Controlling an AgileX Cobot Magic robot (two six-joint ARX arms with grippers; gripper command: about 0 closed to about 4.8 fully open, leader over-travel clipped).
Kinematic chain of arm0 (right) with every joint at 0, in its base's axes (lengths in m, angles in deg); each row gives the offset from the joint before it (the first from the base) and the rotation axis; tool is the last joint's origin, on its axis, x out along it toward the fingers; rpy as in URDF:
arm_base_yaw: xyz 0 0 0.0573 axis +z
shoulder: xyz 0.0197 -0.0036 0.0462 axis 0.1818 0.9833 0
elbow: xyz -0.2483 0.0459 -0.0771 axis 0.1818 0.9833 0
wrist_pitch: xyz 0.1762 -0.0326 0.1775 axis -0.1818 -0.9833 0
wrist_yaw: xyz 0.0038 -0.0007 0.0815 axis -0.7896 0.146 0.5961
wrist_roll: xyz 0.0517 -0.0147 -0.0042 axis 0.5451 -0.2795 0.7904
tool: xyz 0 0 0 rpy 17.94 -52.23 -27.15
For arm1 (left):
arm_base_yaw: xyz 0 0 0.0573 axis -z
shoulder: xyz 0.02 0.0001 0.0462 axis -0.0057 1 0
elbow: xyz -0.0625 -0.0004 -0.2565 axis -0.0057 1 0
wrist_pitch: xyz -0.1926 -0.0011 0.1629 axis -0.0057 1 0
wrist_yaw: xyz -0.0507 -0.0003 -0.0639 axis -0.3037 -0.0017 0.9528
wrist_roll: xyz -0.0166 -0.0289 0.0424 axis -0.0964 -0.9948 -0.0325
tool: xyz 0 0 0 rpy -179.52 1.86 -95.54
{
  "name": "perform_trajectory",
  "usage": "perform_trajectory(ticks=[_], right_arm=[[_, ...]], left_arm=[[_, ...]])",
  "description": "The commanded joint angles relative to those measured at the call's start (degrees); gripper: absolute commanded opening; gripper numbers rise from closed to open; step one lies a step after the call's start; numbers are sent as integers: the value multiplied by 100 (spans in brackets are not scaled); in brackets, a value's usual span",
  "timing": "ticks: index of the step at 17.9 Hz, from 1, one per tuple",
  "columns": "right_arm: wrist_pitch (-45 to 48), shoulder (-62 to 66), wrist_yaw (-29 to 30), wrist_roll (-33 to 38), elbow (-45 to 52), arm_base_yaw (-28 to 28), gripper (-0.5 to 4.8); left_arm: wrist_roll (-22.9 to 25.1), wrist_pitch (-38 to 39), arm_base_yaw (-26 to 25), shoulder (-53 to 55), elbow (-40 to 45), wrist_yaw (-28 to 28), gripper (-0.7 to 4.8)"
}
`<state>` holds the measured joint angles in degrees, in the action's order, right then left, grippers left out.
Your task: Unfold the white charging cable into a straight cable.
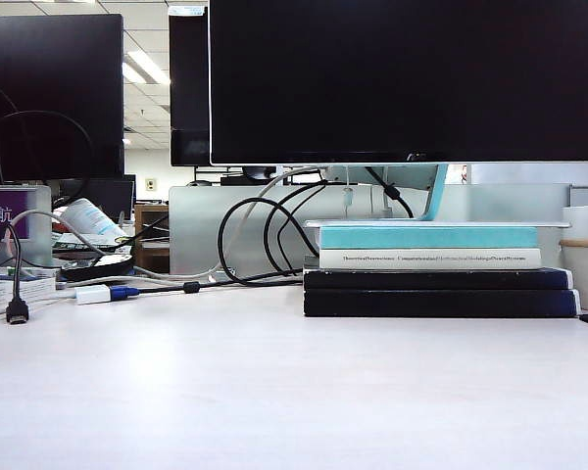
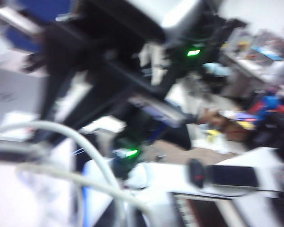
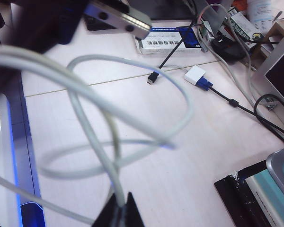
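On my right wrist camera the right gripper (image 3: 119,210) has its jaws pinched closed on the white charging cable (image 3: 132,99), which rises out from between the fingertips and hangs in loose, overlapping loops above the pale table (image 3: 189,161). Beyond those loops lie a white adapter with a blue plug (image 3: 198,77) and a small black plug (image 3: 152,78). My left wrist camera is badly blurred; pale cable strands cross it, the left gripper itself is out of sight, and I take its jaws as just starting to open.

Bright ceiling panels (image 1: 147,67) light the exterior view sharply; the left wrist view is heavily motion-blurred; near cable loops in the right wrist view are soft.
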<state>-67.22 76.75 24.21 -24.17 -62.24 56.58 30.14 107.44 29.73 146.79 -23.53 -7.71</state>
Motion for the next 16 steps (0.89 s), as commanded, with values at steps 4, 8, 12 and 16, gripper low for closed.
perform_trajectory(ticks=[4, 8, 12, 16], right_arm=[[-35, -59, -476, -7, -28, 0, 0], [-382, -55, -1034, -186, -26, 2, 0], [-267, -57, -1056, -181, -28, 0, 0], [442, -57, -857, -101, -28, 2, 0]], left_arm=[[50, 396, 2, -20, -22, -4833, 479], [-4, 638, 2, -109, -24, -4850, 479], [-584, 420, 2, -413, -26, -3491, 479], [-946, -85, 2, -704, -24, -3104, 479]])
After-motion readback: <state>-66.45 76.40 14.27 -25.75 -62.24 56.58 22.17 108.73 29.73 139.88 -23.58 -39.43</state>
